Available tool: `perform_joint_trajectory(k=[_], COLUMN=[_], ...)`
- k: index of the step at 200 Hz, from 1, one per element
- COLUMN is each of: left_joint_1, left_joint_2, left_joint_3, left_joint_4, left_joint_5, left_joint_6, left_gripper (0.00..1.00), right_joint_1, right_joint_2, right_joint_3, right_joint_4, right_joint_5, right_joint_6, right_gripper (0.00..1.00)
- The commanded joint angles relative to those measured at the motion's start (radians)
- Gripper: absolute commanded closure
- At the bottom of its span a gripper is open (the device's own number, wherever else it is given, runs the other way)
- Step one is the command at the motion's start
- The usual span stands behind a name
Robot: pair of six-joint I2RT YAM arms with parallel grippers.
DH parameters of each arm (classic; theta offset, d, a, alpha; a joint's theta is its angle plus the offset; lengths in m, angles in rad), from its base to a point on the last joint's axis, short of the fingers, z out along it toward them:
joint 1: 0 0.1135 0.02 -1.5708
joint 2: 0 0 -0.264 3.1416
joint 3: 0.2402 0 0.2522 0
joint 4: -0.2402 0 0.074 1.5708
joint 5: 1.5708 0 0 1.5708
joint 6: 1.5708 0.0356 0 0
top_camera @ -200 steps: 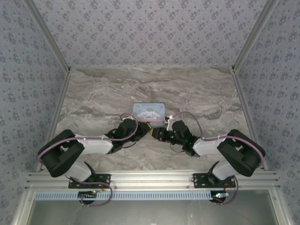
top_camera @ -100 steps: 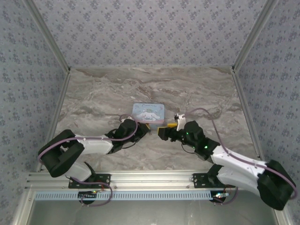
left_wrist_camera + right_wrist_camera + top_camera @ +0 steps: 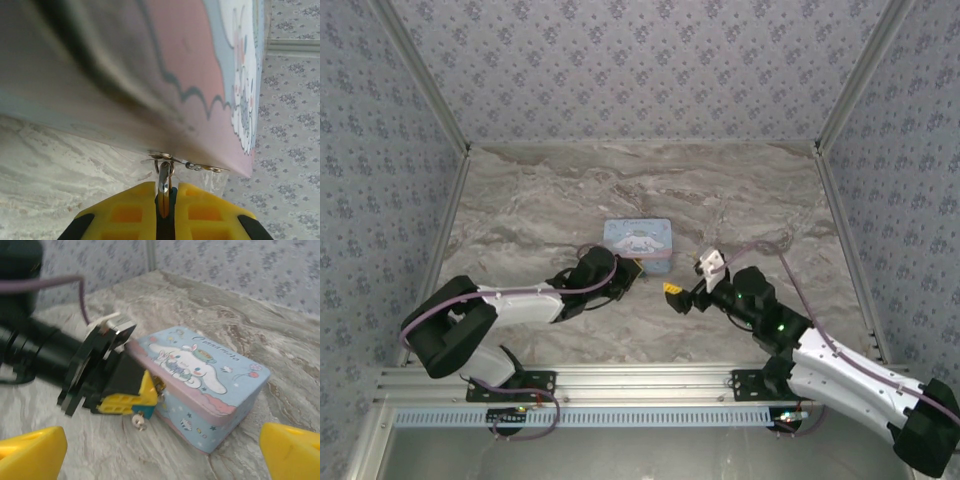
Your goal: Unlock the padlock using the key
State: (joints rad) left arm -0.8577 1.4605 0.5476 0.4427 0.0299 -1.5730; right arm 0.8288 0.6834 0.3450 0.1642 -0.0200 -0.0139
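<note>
Lab test booth: marble-print tabletop (image 3: 570, 190), patterned walls (image 3: 640, 70), aluminium frame rails (image 3: 650, 380).

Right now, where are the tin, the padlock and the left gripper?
tin (image 3: 200, 371): right wrist view, on the printed lid.
padlock (image 3: 144, 413): right wrist view, on the teal body just below the yellow fingertip.
left gripper (image 3: 164, 192): left wrist view, at its shut fingertips.
</note>
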Motion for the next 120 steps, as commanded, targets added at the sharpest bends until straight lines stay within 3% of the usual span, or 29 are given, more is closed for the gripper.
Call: perform_joint_trajectory(k=[1,28,66,120], left_joint_1=[-0.005,-0.004,-0.004,-0.005], left_joint_2=[-0.025,-0.019,-0.009,0.004], left_joint_3=[0.050,0.067,0.080,0.080], left_joint_4=[-0.042,-0.090,-0.086,-0.086], left_joint_5=[0.023,0.044,0.079,0.107], left_joint_6=[-0.110,-0.201,-0.268,-0.298], left_gripper=[1.00,1.00,1.00,1.00], right_joint_1=[0.086,0.199,0.270,0.273], right_joint_2=[0.019,0.082,0.197,0.305], right_joint_3=[0.010,-0.033,-0.079,-0.047], right_joint_4=[-0.031,0.072,0.222,0.255], right_joint_5=[0.116,0.321,0.411,0.403], right_joint_6=[-0.232,-0.367,-0.511,-0.565], right_gripper=[0.00,0.00,0.01,0.27])
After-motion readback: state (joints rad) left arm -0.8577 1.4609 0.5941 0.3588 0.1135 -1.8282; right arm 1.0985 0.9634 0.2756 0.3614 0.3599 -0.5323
